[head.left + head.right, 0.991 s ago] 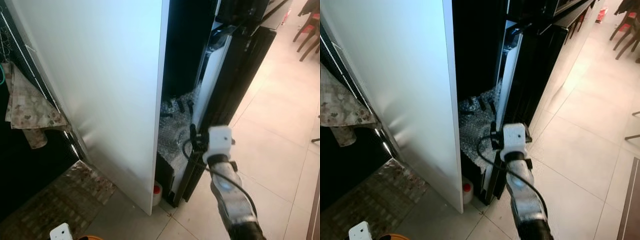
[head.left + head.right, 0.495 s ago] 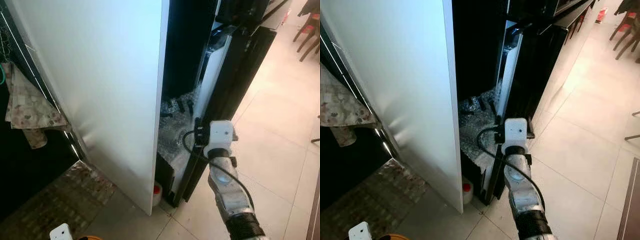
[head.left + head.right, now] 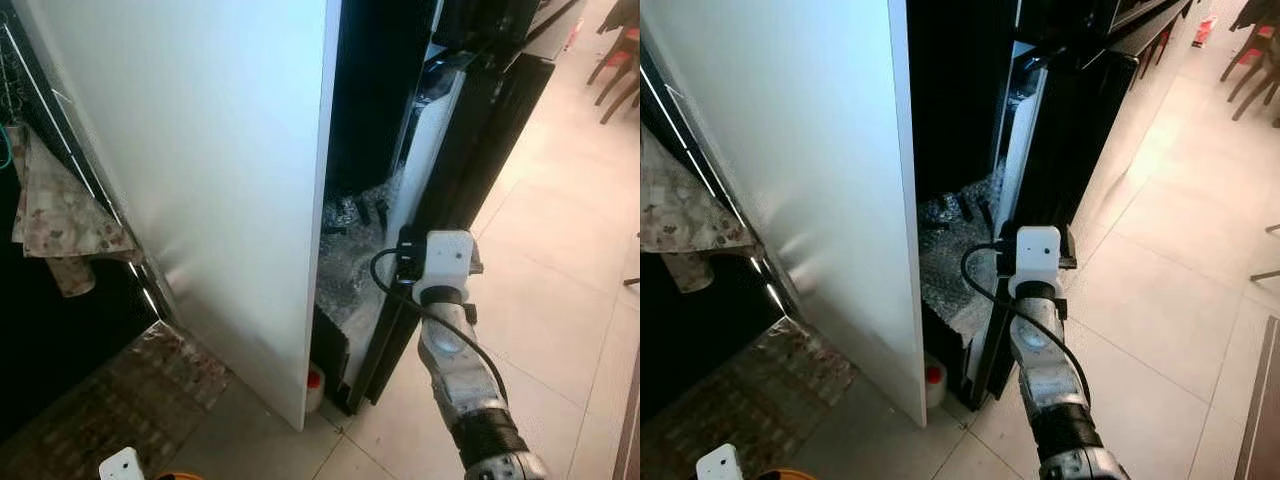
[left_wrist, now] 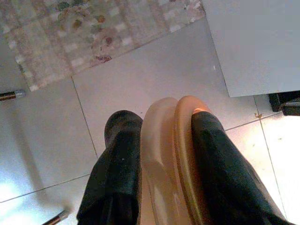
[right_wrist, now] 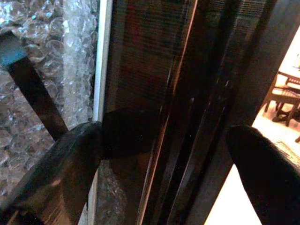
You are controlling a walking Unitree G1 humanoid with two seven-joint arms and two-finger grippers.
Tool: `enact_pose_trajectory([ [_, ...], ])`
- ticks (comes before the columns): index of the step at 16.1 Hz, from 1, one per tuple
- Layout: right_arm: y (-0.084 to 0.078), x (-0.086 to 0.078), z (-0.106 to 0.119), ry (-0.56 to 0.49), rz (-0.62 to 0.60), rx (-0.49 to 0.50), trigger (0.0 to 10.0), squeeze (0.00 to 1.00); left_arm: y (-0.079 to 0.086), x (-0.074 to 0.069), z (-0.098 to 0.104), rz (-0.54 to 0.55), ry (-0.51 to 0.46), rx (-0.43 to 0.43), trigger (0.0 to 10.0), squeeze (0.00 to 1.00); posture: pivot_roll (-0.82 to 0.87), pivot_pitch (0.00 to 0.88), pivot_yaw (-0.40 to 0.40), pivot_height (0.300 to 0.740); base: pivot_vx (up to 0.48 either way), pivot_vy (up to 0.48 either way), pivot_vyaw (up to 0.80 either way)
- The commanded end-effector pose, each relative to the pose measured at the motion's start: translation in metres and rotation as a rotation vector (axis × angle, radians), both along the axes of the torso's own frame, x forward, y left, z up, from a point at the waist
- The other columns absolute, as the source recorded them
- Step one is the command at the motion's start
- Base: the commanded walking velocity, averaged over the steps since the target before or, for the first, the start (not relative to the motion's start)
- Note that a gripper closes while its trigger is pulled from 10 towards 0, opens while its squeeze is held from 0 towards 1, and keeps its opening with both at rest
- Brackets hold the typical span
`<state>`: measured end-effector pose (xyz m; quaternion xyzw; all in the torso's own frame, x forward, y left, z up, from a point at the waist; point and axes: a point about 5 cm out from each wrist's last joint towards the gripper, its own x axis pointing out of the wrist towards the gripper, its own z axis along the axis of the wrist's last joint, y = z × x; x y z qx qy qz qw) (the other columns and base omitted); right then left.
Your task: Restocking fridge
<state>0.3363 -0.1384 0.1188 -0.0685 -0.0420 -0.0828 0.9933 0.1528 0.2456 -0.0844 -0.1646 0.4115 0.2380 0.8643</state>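
The fridge's black door (image 3: 470, 170) stands ajar, with its white inner lining (image 3: 425, 160) facing a dark interior. Bubble wrap (image 3: 350, 265) lies low inside. My right gripper (image 3: 410, 252) is at the door's free edge, about knee height. In the right wrist view it (image 5: 164, 154) is open, one finger (image 5: 61, 164) on the bubble-wrap side of the door edge (image 5: 154, 93) and the other on the outer side. My left gripper (image 4: 168, 154) hangs low over the floor, shut on the double rim of an orange plastic container (image 4: 168, 140).
A tall white panel (image 3: 200, 170) rises left of the opening. A small red-capped bottle (image 3: 313, 385) stands at its foot. A patterned cloth (image 3: 60, 220) hangs far left above a patterned mat (image 3: 110, 400). Tiled floor (image 3: 560, 260) spreads right, with chairs (image 3: 620, 60) beyond.
My right arm has reached further forward and up, bringing its gripper onto the black door's edge. The door and the left arm have not visibly moved.
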Motion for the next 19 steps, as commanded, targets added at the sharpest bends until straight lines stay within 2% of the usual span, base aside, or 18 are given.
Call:
enact_pose_trajectory([
  [1, -0.008, 0.004, 0.003, -0.005, -0.032, 0.029, 10.0, 0.00, -0.011, -0.015, -0.009, -0.017, 0.066, -0.038, 10.0, 0.00, 0.07, 0.000, -0.055, 0.740, 0.000, 0.000, 0.00],
  [4, -0.019, 0.004, 0.006, -0.027, -0.096, 0.022, 10.0, 0.00, -0.013, -0.013, -0.009, -0.020, 0.061, -0.040, 10.0, 0.00, 0.07, 0.000, -0.054, 0.740, 0.000, 0.000, 0.00],
  [11, -0.058, -0.018, -0.006, -0.016, -0.260, -0.040, 10.0, 0.00, -0.017, -0.014, -0.010, -0.036, 0.066, -0.043, 10.0, 0.00, 0.05, 0.000, -0.055, 0.740, 0.000, 0.000, 0.00],
  [14, -0.069, -0.022, -0.010, 0.002, -0.300, -0.044, 10.0, 0.00, -0.019, -0.017, -0.012, -0.035, 0.072, -0.047, 10.0, 0.00, 0.06, 0.000, -0.058, 0.740, 0.000, 0.000, 0.00],
  [16, -0.081, -0.027, -0.022, 0.053, -0.356, 0.015, 10.0, 0.00, -0.023, -0.021, -0.014, -0.036, 0.080, -0.053, 10.0, 0.00, 0.05, 0.000, -0.058, 0.740, 0.000, 0.000, 0.00],
  [18, -0.093, -0.036, -0.048, 0.174, -0.430, 0.117, 10.0, 0.00, -0.027, -0.024, -0.016, -0.039, 0.087, -0.059, 10.0, 0.00, 0.05, 0.000, -0.059, 0.740, 0.000, 0.000, 0.00],
  [19, -0.096, -0.038, -0.052, 0.192, -0.446, 0.134, 10.0, 0.00, -0.027, -0.024, -0.016, -0.039, 0.086, -0.060, 10.0, 0.00, 0.06, 0.000, -0.061, 0.740, 0.000, 0.000, 0.00],
])
